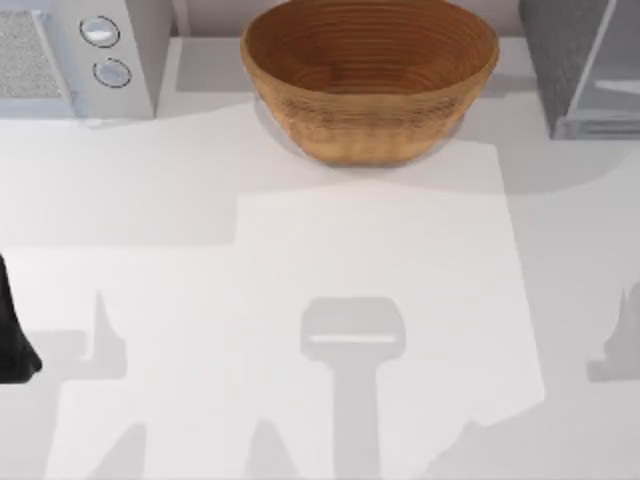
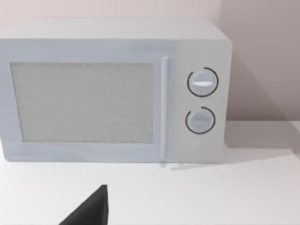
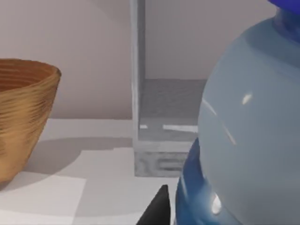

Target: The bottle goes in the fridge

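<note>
Right wrist view: small clear plastic bottle (image 3: 248,136) with bright blue cap and blue-green label sits right up against the right claw, a dark fingertip (image 3: 157,208) just beside it; can't tell if the claw is pinching it or spread. Beyond the claw, tall grey speckled fridge (image 3: 159,122), woven brown wicker basket (image 3: 23,117) further off to one side. Left arm (image 1: 12,330) parked at table's left edge, its claw state can't tell, pale microwave with two round dials (image 2: 112,89) ahead of it
</note>
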`<action>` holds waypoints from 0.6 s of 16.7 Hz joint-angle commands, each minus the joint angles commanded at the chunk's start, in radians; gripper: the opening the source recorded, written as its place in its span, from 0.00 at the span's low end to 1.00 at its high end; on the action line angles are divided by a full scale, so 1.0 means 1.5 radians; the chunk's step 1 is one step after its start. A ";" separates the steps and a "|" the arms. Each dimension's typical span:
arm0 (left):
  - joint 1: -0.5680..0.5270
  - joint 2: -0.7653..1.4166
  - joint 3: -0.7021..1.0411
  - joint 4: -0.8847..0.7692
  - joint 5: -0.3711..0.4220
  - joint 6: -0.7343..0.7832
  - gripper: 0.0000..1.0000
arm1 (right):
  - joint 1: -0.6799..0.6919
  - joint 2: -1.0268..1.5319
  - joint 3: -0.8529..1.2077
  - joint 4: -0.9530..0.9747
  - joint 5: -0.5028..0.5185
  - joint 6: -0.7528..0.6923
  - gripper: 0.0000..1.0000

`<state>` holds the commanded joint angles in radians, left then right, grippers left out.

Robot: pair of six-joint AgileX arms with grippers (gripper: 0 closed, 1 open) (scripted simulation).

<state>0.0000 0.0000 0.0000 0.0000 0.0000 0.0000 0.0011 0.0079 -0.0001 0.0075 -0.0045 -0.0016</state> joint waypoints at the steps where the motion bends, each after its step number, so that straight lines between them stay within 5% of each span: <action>1: 0.000 0.000 0.000 0.000 0.000 0.000 1.00 | -0.001 -0.005 0.000 -0.005 0.003 0.001 0.01; 10: 0.000 0.000 0.000 0.000 0.000 0.000 1.00 | -0.013 0.067 0.058 0.065 -0.017 0.009 0.01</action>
<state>0.0000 0.0000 0.0000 0.0000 0.0000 0.0000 -0.0180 0.1080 0.0865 0.1058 -0.0304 0.0124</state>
